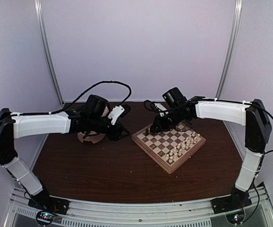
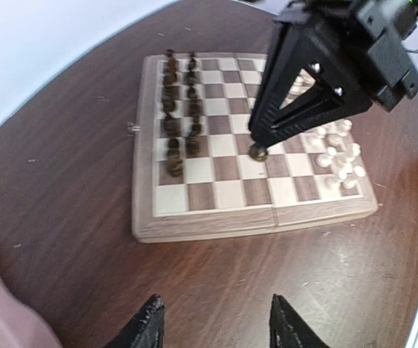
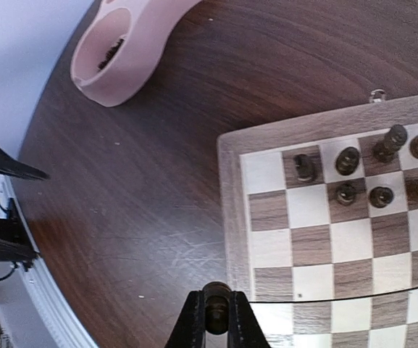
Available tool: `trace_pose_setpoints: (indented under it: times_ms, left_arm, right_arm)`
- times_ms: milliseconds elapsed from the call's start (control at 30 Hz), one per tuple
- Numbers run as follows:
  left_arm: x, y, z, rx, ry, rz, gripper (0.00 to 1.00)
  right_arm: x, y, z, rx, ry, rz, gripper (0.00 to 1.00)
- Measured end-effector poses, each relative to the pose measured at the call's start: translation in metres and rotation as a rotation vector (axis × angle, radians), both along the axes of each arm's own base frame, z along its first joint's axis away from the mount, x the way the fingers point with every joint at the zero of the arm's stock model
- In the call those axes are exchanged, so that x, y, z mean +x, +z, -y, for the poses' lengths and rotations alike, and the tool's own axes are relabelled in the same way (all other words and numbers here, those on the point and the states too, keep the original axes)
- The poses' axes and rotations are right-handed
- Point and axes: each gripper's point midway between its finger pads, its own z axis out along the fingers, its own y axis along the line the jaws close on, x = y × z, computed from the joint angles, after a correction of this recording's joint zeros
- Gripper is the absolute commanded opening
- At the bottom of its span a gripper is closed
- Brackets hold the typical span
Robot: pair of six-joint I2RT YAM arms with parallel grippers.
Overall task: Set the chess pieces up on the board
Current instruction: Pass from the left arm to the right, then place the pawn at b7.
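The board (image 1: pixel 150 154) lies right of centre on the dark table. Two columns of dark chess pieces (image 2: pixel 180 109) stand along its far-left side, and several of them (image 3: pixel 346 163) show in the right wrist view. My right gripper (image 3: pixel 216 304) is shut on one dark chess piece (image 3: pixel 216 291). It holds that piece (image 2: pixel 257 151) well above the board. My left gripper (image 2: pixel 216 325) is open above bare table just short of the board's near edge, with nothing between its fingers.
Pale chessmen (image 2: pixel 339 156) cluster on the board's right side (image 1: pixel 183 144). A pink double bowl (image 3: pixel 114 58) with dark bits inside sits left of the board, below the left arm (image 1: pixel 90 136). White walls stand close behind and on both sides.
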Motion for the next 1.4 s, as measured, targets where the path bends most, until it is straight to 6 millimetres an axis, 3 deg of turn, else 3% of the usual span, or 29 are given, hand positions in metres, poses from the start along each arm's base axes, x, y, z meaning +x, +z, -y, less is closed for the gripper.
trace_pose_setpoints:
  times_ms: [267,400,567,1400]
  left_arm:
    - [0.025,0.026,-0.056,0.002,0.231,0.088,0.55]
    - [0.039,0.029,-0.085,-0.006,0.342,0.082,0.55]
    - [0.044,0.026,-0.111,-0.016,0.419,0.065,0.56]
    - [0.041,0.02,-0.117,-0.014,0.424,0.052,0.56]
  right_arm:
    - [0.021,-0.037,0.002,-0.219,0.01,0.089,0.01]
    - [0.028,-0.055,0.002,-0.284,0.001,0.102,0.01]
    - [0.04,-0.061,0.006,-0.337,-0.021,0.136,0.01]
    - [0.054,-0.075,0.0,-0.382,-0.036,0.157,0.07]
